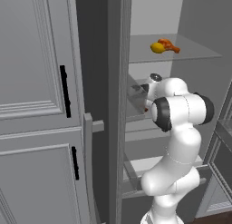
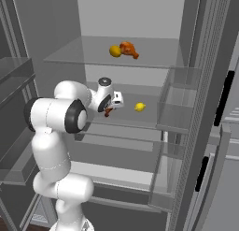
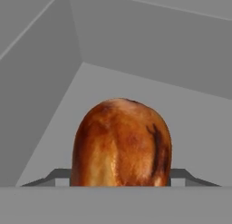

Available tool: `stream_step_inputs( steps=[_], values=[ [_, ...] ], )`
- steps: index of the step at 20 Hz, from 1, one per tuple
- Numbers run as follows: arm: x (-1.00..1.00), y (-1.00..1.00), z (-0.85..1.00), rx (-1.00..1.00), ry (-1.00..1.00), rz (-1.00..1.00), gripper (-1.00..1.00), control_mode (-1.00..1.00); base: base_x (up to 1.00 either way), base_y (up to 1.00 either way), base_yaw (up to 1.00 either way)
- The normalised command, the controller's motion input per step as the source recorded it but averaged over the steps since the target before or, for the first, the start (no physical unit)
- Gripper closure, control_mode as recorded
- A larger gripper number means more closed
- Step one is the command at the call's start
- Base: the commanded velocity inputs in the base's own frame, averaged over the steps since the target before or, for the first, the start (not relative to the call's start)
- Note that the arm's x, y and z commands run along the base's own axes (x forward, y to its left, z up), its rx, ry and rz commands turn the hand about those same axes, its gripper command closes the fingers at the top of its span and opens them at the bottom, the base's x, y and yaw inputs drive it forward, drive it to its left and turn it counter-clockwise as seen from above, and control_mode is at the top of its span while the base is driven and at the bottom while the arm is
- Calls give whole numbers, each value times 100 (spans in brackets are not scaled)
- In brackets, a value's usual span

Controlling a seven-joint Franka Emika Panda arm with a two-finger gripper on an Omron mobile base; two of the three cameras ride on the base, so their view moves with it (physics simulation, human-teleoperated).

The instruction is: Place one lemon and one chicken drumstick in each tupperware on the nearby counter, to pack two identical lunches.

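Note:
I face an open fridge. My gripper (image 2: 109,110) reaches over the middle glass shelf (image 2: 149,120). In the hand view a browned chicken drumstick (image 3: 121,143) sits between the fingers (image 3: 56,175), which press against both its sides. A small red-brown bit of this drumstick (image 1: 145,109) peeks out below the hand. A lemon (image 2: 139,106) lies on the same shelf, to the right of the hand. On the upper shelf lie a second lemon (image 2: 115,51) and a second drumstick (image 2: 129,49), touching. The tupperware and the counter are out of view.
Clear door bins (image 2: 179,104) hang on the open fridge door at the right. Tall grey panelled cabinet doors (image 1: 31,105) with black handles stand to the left. A fridge side wall (image 3: 31,105) is close beside the hand, and a lower drawer (image 2: 116,171) lies beneath the shelves.

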Motion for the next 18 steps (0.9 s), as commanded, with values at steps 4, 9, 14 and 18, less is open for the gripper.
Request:
stream_step_inputs(
  steps=[4, 9, 14, 18],
  values=[
    [-5, 0, 0, 0, 0, 0, 100, -100, 0, 0, 0],
    [-85, -5, 33, 8, -9, 0, 100, -100, 0, 0, 0],
    [-100, -12, 59, 7, -1, -3, 100, -100, 0, 0, 0],
    [-94, -23, 78, 2, 5, -6, 100, -100, 0, 0, 0]
  ],
)
